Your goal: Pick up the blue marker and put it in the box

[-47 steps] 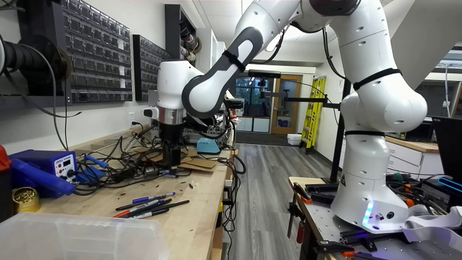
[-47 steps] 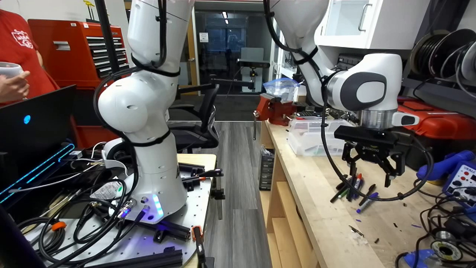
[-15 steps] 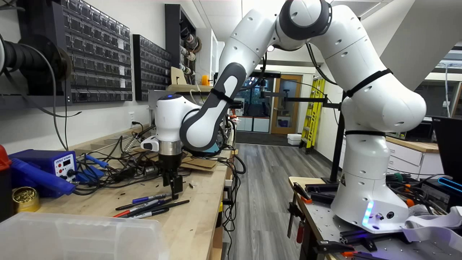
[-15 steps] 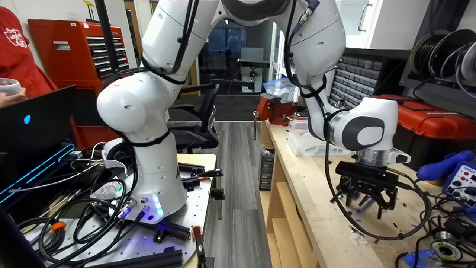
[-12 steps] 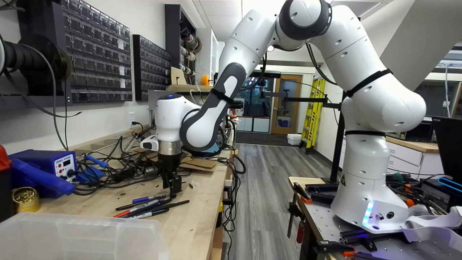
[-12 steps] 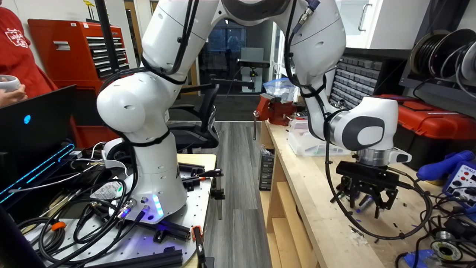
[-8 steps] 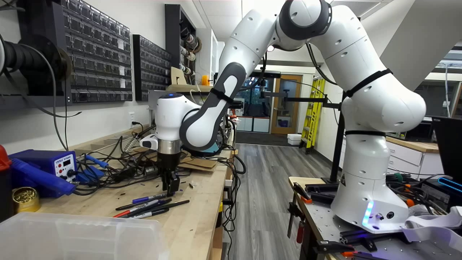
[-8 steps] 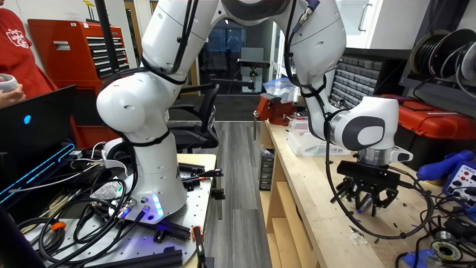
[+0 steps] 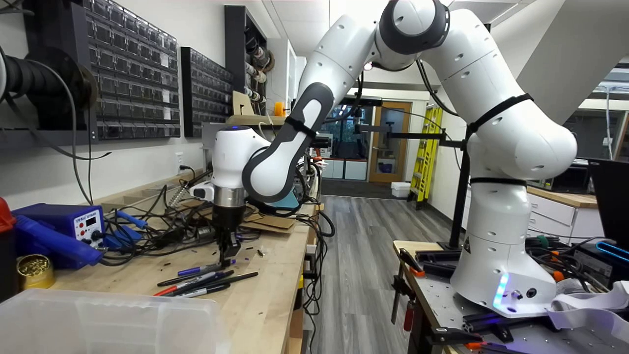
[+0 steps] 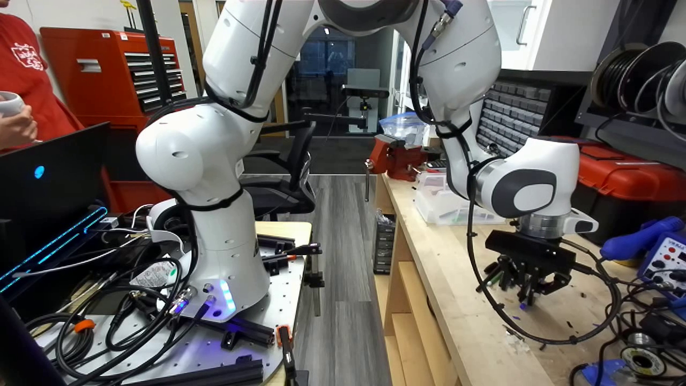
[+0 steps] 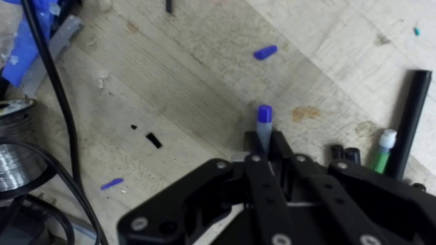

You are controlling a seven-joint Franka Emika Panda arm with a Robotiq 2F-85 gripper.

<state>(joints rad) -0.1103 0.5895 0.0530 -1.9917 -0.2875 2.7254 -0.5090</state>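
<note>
The blue marker (image 11: 264, 115) lies between my two black fingertips in the wrist view. Its blue end and part of its grey barrel stick out past them, while the gripper covers the rest. My gripper (image 11: 264, 137) is shut on it, low over the wooden bench. In an exterior view the blue cap of the marker (image 9: 190, 271) points left from under the gripper (image 9: 226, 262); from an exterior view only a blue tip shows below the gripper (image 10: 528, 300). The box (image 9: 113, 317), milky translucent plastic, stands at the lower left; it is also the clear bin (image 10: 450, 209) farther along the bench.
Several other markers (image 9: 196, 284), black and red-capped, lie in a loose pile beside the gripper. Tangled cables (image 9: 167, 231) and a blue device (image 9: 64, 231) occupy the wall side. A brass tin (image 9: 35, 271) stands near the box. A red-lidded toolbox (image 10: 632, 171) sits at the back.
My gripper has come down to the bench and moved toward the markers. Over the last second its fingers have gone from open to shut around the blue marker, which has shifted slightly.
</note>
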